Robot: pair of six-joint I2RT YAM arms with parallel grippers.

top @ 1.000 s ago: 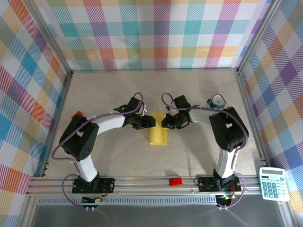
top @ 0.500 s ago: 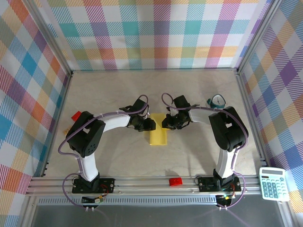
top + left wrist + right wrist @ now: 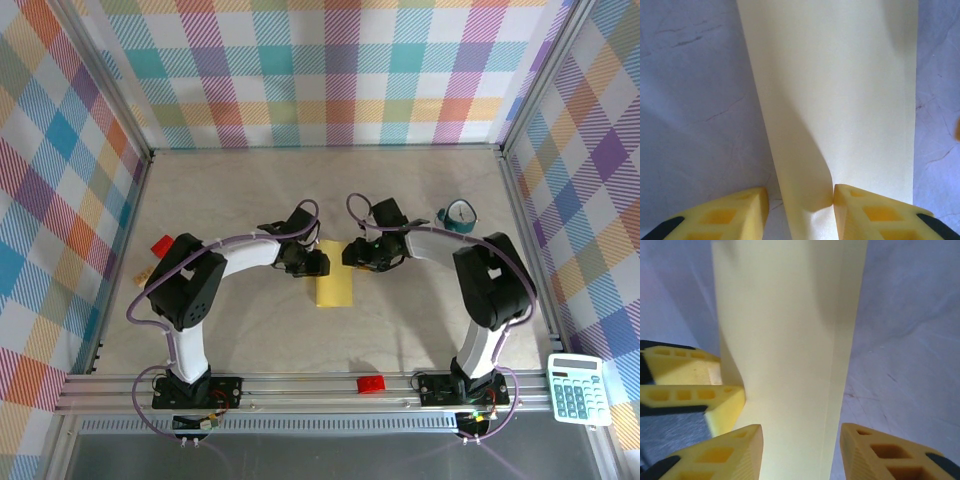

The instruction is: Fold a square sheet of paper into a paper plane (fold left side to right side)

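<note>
Centrally, the paper (image 3: 334, 288) is lying flat on the surface (image 3: 250, 200) as a narrow yellow strip folded lengthwise, running near to far. Its far end is sitting between the two grippers. The left gripper (image 3: 317, 263) is hanging at the strip's left edge. Its jaws are standing spread across that edge, and one of its fingers (image 3: 875, 215) is touching the paper where it is bulging up a little. The right gripper (image 3: 351, 256) is hanging at the right edge with its jaws likewise spread, straddling the strip without pinching it. Farther out, a red brick (image 3: 161, 244) and a tan block (image 3: 143, 272) are sitting to the left. A teal roll (image 3: 458, 213) is sitting to the right. Another red brick (image 3: 371, 384) is resting on the near rail, and a calculator (image 3: 578, 390) is lying at the near right.
</note>
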